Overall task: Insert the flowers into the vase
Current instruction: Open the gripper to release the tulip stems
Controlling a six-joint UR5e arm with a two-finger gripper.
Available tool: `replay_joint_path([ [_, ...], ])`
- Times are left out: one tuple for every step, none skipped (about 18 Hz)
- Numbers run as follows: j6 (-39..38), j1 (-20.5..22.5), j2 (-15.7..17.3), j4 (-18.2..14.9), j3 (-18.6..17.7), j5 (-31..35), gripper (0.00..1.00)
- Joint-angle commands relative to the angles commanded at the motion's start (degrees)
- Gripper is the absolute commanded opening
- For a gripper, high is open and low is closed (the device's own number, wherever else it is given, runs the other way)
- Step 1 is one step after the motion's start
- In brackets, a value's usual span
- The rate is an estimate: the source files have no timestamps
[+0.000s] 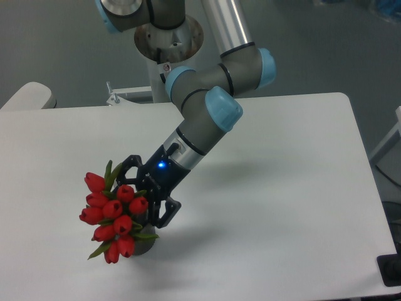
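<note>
The flowers [113, 213], a tight bunch of red tulip buds with green leaves, hang tilted to the left over the front left of the table. My gripper [143, 202] is shut on their stems just right of the buds. Directly below the bunch stands the vase [143, 245], a dark grey cylinder; only its lower right side shows, and the buds and leaves cover its mouth. I cannot tell whether the stems are inside it.
The white table [282, 207] stretches to the right and behind. The arm's base column [169, 44] stands at the far edge, with a pale chair back [28, 97] at the far left. A dark object [390, 271] sits at the front right corner.
</note>
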Motion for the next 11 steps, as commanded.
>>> replay_joint_path([
  [0.2, 0.6, 0.1, 0.0, -0.2, 0.0, 1.00],
  [0.4, 1.2, 0.1, 0.0, -0.4, -0.1, 1.00],
  [1.0, 1.8, 0.1, 0.0, -0.5, -0.2, 1.00],
  [1.3, 2.4, 0.1, 0.0, -0.7, -0.3, 1.00],
  [1.4, 3.1, 0.2, -0.1, -0.7, -0.4, 1.00],
  [1.8, 3.3, 0.2, -0.1, -0.6, -0.4, 1.00],
  [2.5, 3.7, 0.2, -0.1, -0.5, -0.3, 1.00],
  [2.9, 4.4, 0.2, -0.3, -0.4, -0.4, 1.00],
  [3.0, 5.2, 0.4, -0.3, -0.3, -0.4, 1.00],
  [3.0, 5.8, 1.2, -0.3, -0.2, -0.4, 1.00],
  [3.0, 6.7, 1.5, -0.3, 0.1, -0.4, 1.00],
])
